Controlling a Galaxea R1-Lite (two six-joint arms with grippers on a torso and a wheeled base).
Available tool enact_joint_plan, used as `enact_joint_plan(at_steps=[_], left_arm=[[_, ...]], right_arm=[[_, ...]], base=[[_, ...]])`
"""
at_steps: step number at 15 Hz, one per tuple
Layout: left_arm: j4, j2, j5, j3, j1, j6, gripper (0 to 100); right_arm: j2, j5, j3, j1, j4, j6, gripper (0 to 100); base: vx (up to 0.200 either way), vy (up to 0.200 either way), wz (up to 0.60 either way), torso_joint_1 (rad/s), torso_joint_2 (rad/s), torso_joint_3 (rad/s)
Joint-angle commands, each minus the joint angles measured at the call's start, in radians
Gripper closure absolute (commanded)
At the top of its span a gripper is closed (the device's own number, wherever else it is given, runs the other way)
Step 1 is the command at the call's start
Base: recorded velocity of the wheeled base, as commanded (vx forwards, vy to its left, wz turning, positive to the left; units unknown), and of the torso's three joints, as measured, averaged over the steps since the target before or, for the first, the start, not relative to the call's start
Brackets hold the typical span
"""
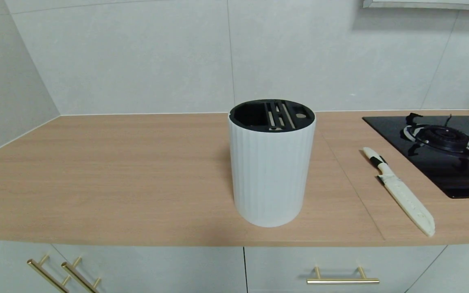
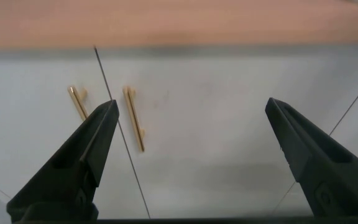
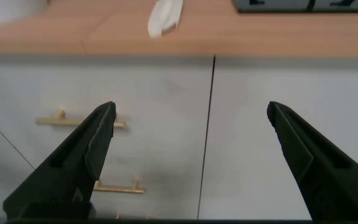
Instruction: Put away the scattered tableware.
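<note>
A cream-white knife (image 1: 401, 192) with a black band on its handle lies on the wooden counter (image 1: 116, 179), right of centre, blade tip toward the front edge. Its blade tip (image 3: 165, 17) shows above the counter's edge in the right wrist view. A white ribbed holder (image 1: 271, 162) with a black slotted top stands upright mid-counter. My left gripper (image 2: 191, 109) is open, low in front of the cabinet doors. My right gripper (image 3: 191, 112) is open too, below the counter's front edge, facing the cabinet fronts.
A black gas hob (image 1: 442, 146) with a burner sits at the counter's right end, close to the knife's handle. White cabinet doors with gold handles (image 1: 342, 280) run beneath the counter. Tiled walls close the back and left.
</note>
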Motion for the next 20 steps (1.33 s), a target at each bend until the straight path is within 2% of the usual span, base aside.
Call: enact_joint_plan(at_steps=[1,20], left_arm=[[0.000,0.002,0.000,0.000,0.000,0.000,0],[0.000,0.002,0.000,0.000,0.000,0.000,0]], right_arm=[[0.001,0.000,0.000,0.000,-0.001,0.000,0],[0.001,0.000,0.000,0.000,-0.001,0.000,0]], base=[[0.000,0.000,0.00,0.217,-0.51,-0.290],[0.000,0.000,0.00,0.245,-0.53,-0.290]])
